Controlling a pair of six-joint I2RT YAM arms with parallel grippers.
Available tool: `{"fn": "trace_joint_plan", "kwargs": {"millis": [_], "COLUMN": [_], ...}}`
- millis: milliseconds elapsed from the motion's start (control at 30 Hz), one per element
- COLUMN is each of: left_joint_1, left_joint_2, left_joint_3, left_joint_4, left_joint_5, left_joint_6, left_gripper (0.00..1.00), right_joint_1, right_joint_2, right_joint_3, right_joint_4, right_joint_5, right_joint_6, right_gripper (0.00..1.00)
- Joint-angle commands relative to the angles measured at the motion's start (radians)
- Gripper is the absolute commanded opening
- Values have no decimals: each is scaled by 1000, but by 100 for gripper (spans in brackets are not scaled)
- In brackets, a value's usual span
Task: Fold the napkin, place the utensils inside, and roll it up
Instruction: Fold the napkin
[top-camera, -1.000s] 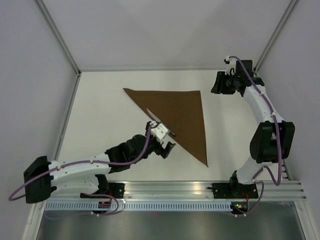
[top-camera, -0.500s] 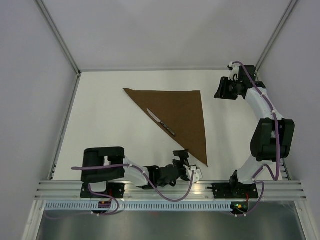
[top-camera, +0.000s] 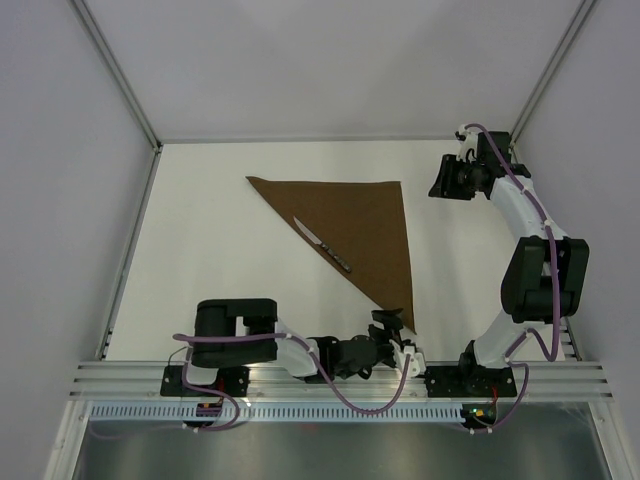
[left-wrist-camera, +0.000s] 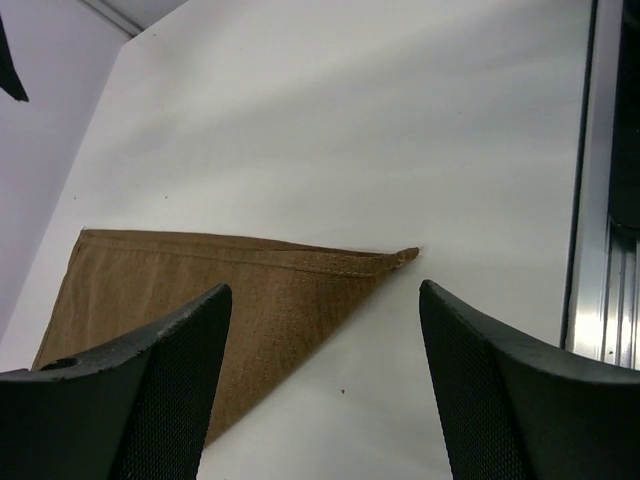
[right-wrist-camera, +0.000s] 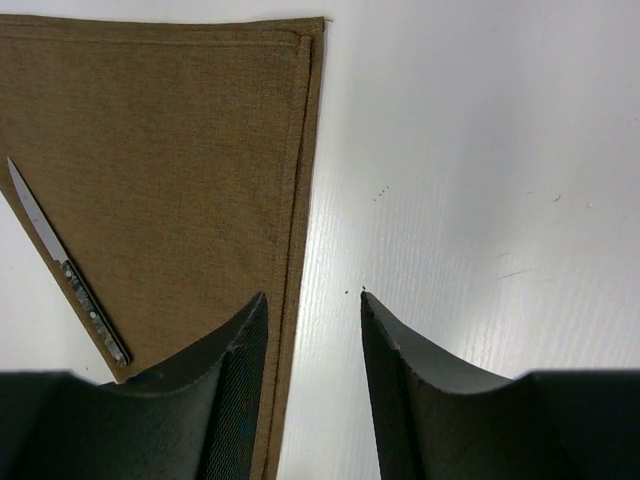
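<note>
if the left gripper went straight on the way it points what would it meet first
Probably the near corner of the napkin, lying just ahead between the open fingers of the left gripper; its height above the cloth is unclear.

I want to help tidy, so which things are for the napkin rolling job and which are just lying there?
For the job:
brown napkin, folded in a triangle
table knife along its edge

Just there:
white table
metal rail

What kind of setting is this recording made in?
Likely a lab test cell: a white tabletop boxed in by plain pale wall panels, an aluminium mounting rail along the near edge, and a folded brown cloth napkin with a slim silver-bladed knife at its edge.
</note>
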Motion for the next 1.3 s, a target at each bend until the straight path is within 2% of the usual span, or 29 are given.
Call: {"fn": "trace_joint_plan", "kwargs": {"millis": [0, 300, 500, 767, 1033, 1167, 1267], "left_joint_1": [-4, -4, -1, 27, 41, 48, 48], "left_joint_2": [33, 95, 125, 153, 165, 162, 158], "left_joint_3": [37, 76, 105, 133, 143, 149, 162], "left_joint_4": [0, -18, -29, -52, -87, -104, -125], "left_joint_5": [62, 70, 70, 77, 97, 100, 103], "left_joint_6": [-3, 3, 0, -20, -32, -42, -42], "left_gripper": [79, 72, 60, 58, 50, 41, 27], "right_joint_1": [-11, -14, -17, -23, -26, -27, -27], "right_joint_2": [2, -7, -12, -18, -16, -15, -12], "right_joint_3": [-1, -7, -10, -10, -12, -12, -12], "right_joint_4": [22, 23, 22, 20, 22, 22, 22], "right_joint_5": [-14, -17, -22, -31, -36, -36, -36], "right_joint_6": [19, 25, 26, 26, 25, 25, 25], "right_gripper": [48, 46, 45, 43, 42, 41, 41]}}
